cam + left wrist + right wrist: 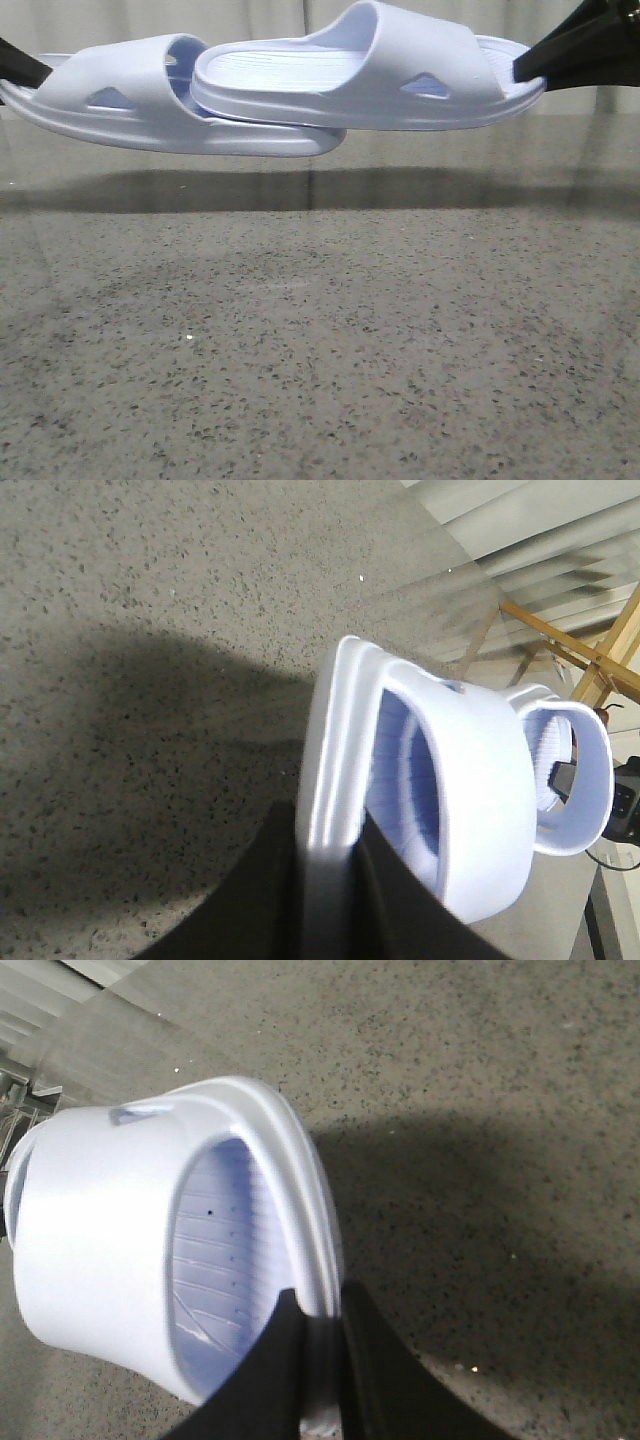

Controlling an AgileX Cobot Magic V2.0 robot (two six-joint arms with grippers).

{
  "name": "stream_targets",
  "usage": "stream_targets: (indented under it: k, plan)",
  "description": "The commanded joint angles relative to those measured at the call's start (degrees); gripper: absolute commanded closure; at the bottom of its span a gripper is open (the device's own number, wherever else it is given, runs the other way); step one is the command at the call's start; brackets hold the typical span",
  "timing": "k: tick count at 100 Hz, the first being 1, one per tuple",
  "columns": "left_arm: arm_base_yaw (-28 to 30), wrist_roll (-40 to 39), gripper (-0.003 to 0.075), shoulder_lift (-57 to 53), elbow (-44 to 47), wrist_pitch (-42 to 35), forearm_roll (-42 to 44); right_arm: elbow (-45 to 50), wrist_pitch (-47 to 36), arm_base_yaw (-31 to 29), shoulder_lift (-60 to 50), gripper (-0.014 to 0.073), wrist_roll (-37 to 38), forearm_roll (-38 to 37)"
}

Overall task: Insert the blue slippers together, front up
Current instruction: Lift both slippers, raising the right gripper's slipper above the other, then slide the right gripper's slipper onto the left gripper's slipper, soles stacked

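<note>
Two pale lavender-blue slippers hang above the speckled table in the front view. The left slipper is held at its toe end by my left gripper. The right slipper is held at its toe end by my right gripper. The right slipper's heel end is at the opening of the left slipper's strap, so the two overlap in the middle. In the left wrist view my left gripper is shut on the sole edge of its slipper. In the right wrist view my right gripper is shut on the sole edge of its slipper.
The grey speckled table lies below with the slippers' shadow across it. A pale curtain or wall stands behind the table. A wooden frame and dark equipment show beyond the table edge in the left wrist view.
</note>
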Motion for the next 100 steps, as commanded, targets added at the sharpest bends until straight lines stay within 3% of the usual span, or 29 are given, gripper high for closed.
stream_targets:
  k: [1,60,100]
  plan:
    - [-0.1,0.1,0.0705,-2.6,-1.5,5.5,-5.1,-3.5,2.4,1.3,-0.3,0.07,-1.1,3.4]
    - [-1.1,0.1,0.0705,-2.6,-1.5,5.5,-6.3,-16.6,5.3,13.4,11.6,0.07,-1.1,2.5]
    - [-2.6,0.1,0.0705,-2.6,-1.5,5.5,-6.3,-19.3,5.2,15.9,13.7,0.0694,-1.1,2.4]
